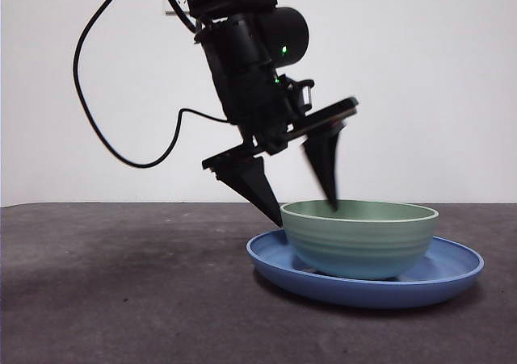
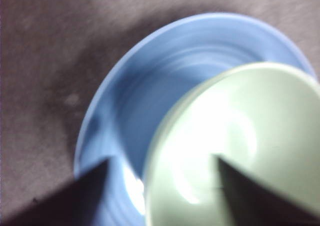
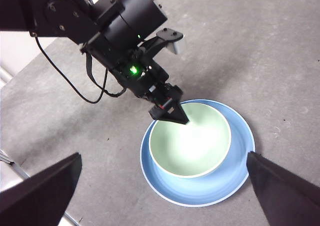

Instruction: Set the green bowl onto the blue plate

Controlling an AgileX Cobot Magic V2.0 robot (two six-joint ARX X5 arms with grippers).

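Observation:
The green bowl [image 1: 359, 239] stands upright in the blue plate [image 1: 452, 267] on the table. My left gripper [image 1: 305, 212] is open and straddles the bowl's near-left rim, one jaw outside over the plate, the other just inside the bowl, neither pressing the wall. The left wrist view shows the bowl [image 2: 250, 136] and plate [image 2: 150, 85] close under that gripper [image 2: 162, 160]. My right gripper [image 3: 163, 156] is open and empty, high above, looking down on the bowl [image 3: 192, 141], the plate [image 3: 200, 191] and the left gripper [image 3: 172, 113].
The dark grey table [image 1: 121, 283] stretches to the left of the plate. The left arm's black cable [image 1: 89, 114] hangs in a loop at the left. A white wall stands behind. The table's edge [image 3: 30, 65] shows in the right wrist view.

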